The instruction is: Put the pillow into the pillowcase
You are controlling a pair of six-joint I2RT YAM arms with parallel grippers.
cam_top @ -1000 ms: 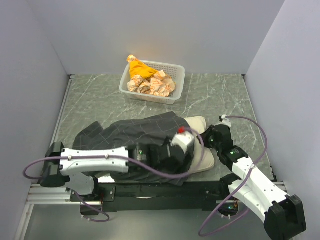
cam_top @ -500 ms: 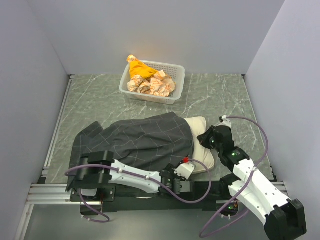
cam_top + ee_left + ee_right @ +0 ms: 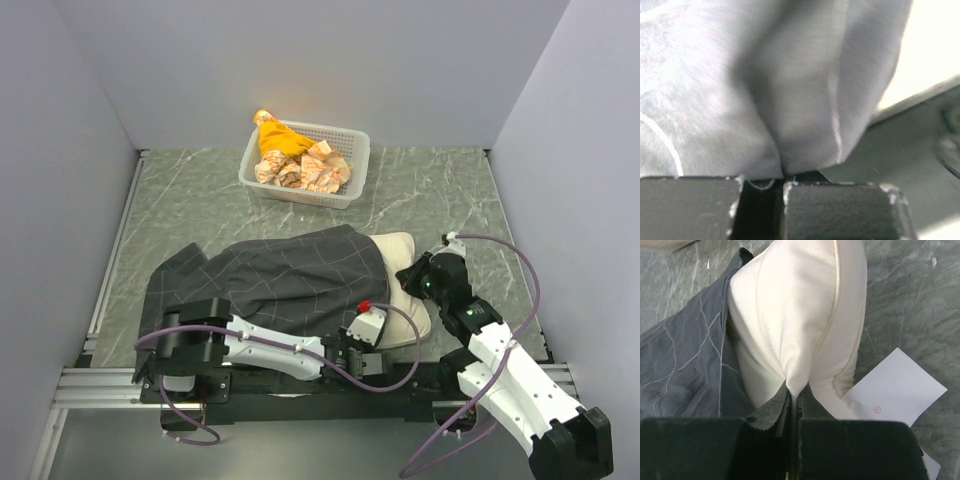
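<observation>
Mid-insertion, I'd say: the pillow lies on the table in front of the right arm. Most of it looks to be under the pillowcase, with only its right end poking out of the opening. The left gripper is clenched on a fold of the pillowcase at the near edge, close to the mouth. The right gripper is pinched tight on a ridge of the pillow's bare end. The next move probably calls for the left to drag the hem rightward over the exposed end while the right holds the pillow or feeds it in. The right then has to let go and clear out, since its own grip sits exactly where the fabric must go. That is the main obstruction. Also watch the left arm's cable, which loops across the pillow's near corner and could snag the hem. A white sheet of paper lies flat just beside the pillow and may get dragged along. The basket of crumpled cloth is well apart at the far side, so it's not a factor.
</observation>
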